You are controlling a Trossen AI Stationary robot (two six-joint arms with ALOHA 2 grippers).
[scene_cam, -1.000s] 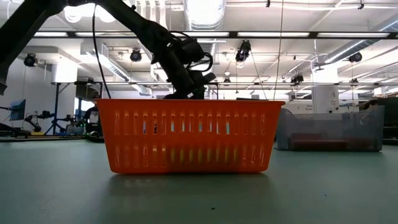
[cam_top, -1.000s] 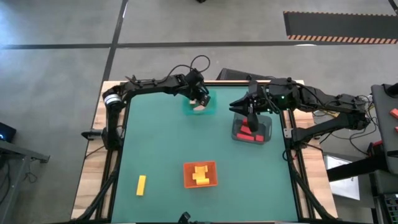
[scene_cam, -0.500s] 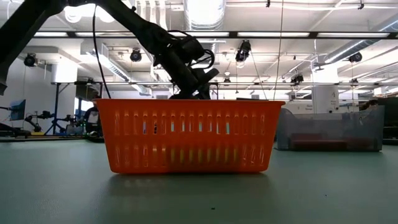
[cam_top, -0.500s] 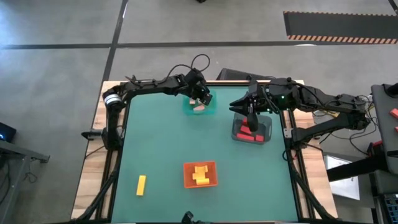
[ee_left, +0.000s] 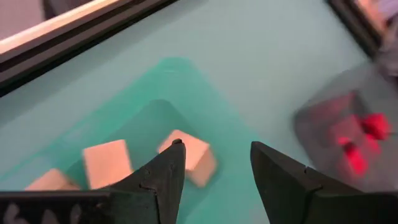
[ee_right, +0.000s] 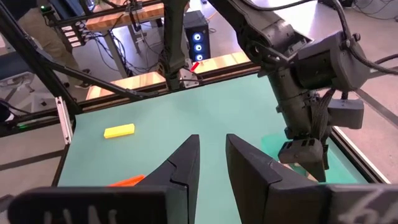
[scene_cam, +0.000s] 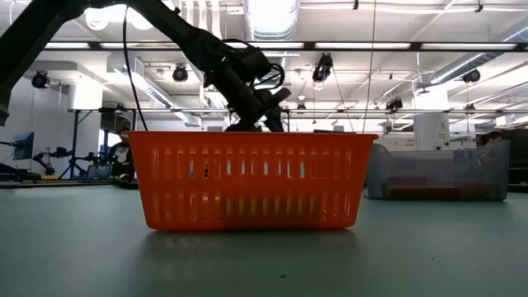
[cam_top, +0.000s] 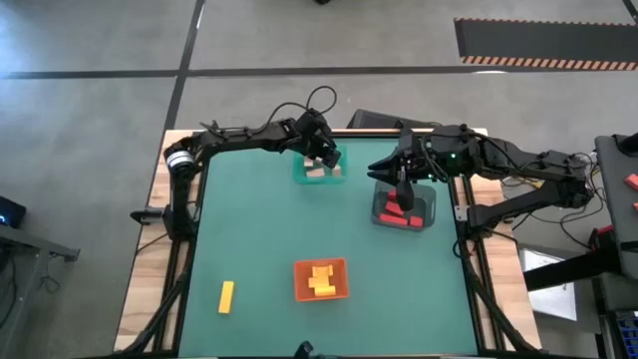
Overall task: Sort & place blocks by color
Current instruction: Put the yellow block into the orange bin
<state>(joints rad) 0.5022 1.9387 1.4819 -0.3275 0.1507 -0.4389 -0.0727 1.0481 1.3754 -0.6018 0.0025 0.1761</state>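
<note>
Left gripper (ee_left: pixel 214 168) open over teal tray (cam_top: pixel 321 172) near tabletop's far edge, tan block (ee_left: pixel 189 155) dropped in; lift straight up. Right gripper (ee_right: pixel 211 158) empty, narrowly parted, over grey tray (cam_top: pixel 427 211).

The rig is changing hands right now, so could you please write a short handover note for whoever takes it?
Left gripper: open over the teal tray, tan blocks lying inside.
Right gripper: fingers a little apart, nothing between them, above the grey tray with the red blocks.
Orange tray: holds yellow blocks.
Left: one yellow bar on the mat, to go in the orange tray.
</note>
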